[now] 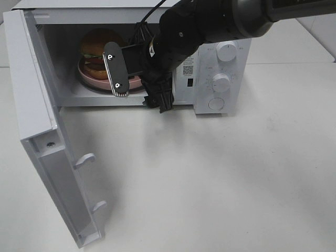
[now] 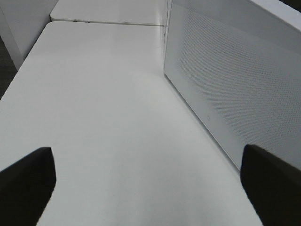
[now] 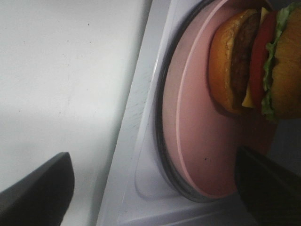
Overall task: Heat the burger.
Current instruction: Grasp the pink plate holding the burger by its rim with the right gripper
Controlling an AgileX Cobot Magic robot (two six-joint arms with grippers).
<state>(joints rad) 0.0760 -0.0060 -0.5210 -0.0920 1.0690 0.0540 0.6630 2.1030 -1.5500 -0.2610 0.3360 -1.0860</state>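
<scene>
Sitting on the plate (image 1: pixel 85 79) inside the microwave (image 1: pixel 220 31), the burger (image 1: pixel 97 50) is seen, door (image 1: pixel 42 157) wide open. The right gripper (image 3: pixel 153 188) is held at the cavity mouth, spread apart, nothing clamped. The left gripper (image 2: pixel 150 188) is held over the table (image 2: pixel 94 117) beside the microwave, equally apart, empty.

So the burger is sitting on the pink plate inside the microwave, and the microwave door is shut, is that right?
Not quite. The burger does sit on the pink plate inside the microwave, but the door is swung wide open, not shut. The exterior high view shows this.
</scene>
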